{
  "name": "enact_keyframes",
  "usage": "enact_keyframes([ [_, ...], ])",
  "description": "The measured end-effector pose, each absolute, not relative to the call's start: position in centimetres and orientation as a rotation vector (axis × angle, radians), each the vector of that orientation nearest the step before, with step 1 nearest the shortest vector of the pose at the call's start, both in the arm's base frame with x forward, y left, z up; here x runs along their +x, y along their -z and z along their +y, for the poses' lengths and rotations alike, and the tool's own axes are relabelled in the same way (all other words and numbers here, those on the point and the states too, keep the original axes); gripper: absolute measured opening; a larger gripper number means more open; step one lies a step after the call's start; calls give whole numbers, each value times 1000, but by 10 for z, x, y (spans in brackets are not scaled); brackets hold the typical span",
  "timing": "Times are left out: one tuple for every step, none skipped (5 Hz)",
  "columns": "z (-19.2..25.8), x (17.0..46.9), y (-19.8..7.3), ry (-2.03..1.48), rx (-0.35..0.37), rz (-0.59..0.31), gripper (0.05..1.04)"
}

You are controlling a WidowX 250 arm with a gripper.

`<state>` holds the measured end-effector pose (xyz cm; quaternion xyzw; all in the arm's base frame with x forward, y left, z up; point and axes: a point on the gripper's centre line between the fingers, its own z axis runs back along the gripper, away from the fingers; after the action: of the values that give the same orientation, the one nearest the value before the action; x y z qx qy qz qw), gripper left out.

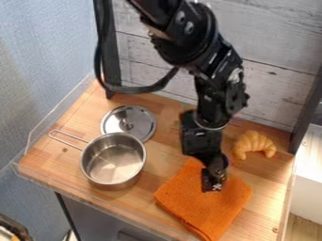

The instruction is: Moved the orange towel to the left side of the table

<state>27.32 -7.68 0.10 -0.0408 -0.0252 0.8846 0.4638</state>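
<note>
One orange towel lies flat on the front right part of the table, one edge close to the table's front. One gripper points down at it, its tip in front of the upper middle of the cloth; whether it stands wide or narrow, or has hold of any cloth, I cannot tell. One black arm comes in from the top edge, with one black cable looping beside it.

Three other things sit on the table: one metal pot, upright and uncovered, its single wire handle pointing to the upper left; one round metal lid, knob up, just behind the pot, though whether they touch is unclear; and one toy croissant, behind the towel and to its right, apart from it.

The table has a pale wood top with visible grain and a few dark knots, and a clear raised strip along its left side. Behind it stands one wall of whitewashed planks, with two dark posts, one left and one right. To the left is a blue-grey wall; to the right, a white block above a strip of wooden floor.
</note>
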Motion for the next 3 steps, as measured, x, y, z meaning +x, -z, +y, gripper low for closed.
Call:
enact_keyframes([
  [-75,266,5,-2182,-101,-59,1000],
  [-74,261,13,-2186,-106,-56,1000],
  [-77,260,23,-2207,-115,-38,1000],
])
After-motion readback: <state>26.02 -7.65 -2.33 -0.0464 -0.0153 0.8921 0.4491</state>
